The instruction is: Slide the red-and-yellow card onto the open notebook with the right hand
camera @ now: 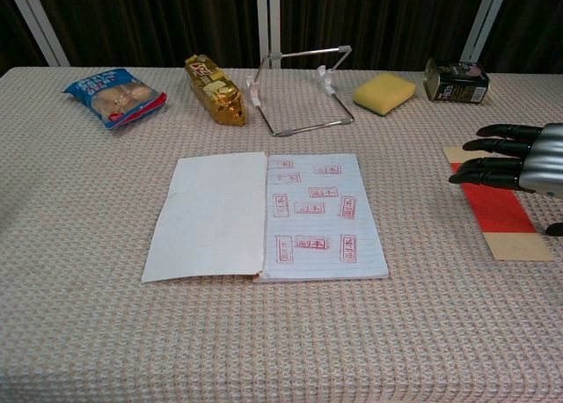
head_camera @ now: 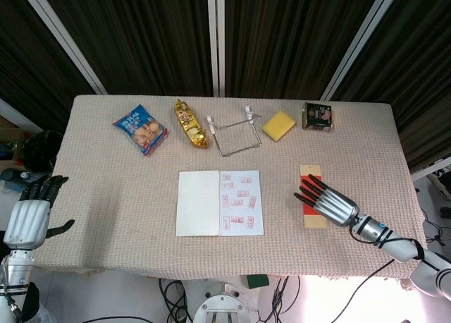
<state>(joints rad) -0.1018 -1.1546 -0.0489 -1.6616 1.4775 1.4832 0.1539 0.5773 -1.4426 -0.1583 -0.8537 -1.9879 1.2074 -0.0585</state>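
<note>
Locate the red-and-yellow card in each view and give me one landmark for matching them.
Head view: the red-and-yellow card lies right of centre, partly under the right hand.
Chest view: the card sits at the right edge, with the hand over its far half.
Shared landmark: the open notebook, to the card's left in both.

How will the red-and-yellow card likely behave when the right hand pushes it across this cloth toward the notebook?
The card lies flat and thin, so it is probably light and may flex. The woven tablecloth looks coarse and may drag on it. Even with the right hand over its middle, it may pivot rather than travel straight to the notebook.
</note>
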